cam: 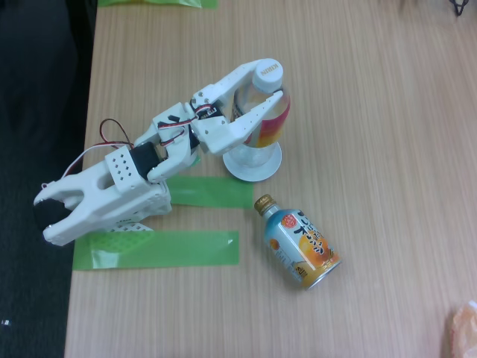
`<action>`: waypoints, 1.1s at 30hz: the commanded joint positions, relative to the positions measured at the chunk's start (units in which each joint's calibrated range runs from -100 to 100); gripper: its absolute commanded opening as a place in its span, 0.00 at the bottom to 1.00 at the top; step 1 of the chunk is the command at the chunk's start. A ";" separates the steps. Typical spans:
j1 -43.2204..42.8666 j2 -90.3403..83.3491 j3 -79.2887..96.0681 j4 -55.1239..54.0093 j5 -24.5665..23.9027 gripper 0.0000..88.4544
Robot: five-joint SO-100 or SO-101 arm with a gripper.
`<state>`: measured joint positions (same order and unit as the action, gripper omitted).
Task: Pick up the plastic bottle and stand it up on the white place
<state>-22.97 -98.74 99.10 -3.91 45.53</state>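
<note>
1. In the fixed view, the plastic bottle is seen upright at upper centre of the frame, its base set on the white place.
2. The hand is closed around the plastic bottle, one finger on each side of it just below the white cap.
3. The middle of the bottle and part of its label are hidden by the nearer finger, and the far rim of the white place is covered by the bottle's base.
4. An orange-and-blue metal bottle with a gold cap is laid on its side on the surface, lower right of centre.
5. Two green tape strips are stuck at lower left, partly covered by the arm's base.
6. An orange item at the lower right corner is cut off and cannot be identified.
</note>
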 commanded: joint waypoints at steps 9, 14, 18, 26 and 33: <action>-0.36 0.17 0.27 0.39 -0.21 0.10; -0.36 0.17 0.27 0.47 -0.27 0.10; -0.43 0.33 0.36 0.56 -0.27 0.10; -0.43 0.00 0.36 6.23 -0.32 0.09; -0.51 -0.09 0.36 5.80 -0.32 0.10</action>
<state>-22.97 -98.74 99.10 2.12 45.37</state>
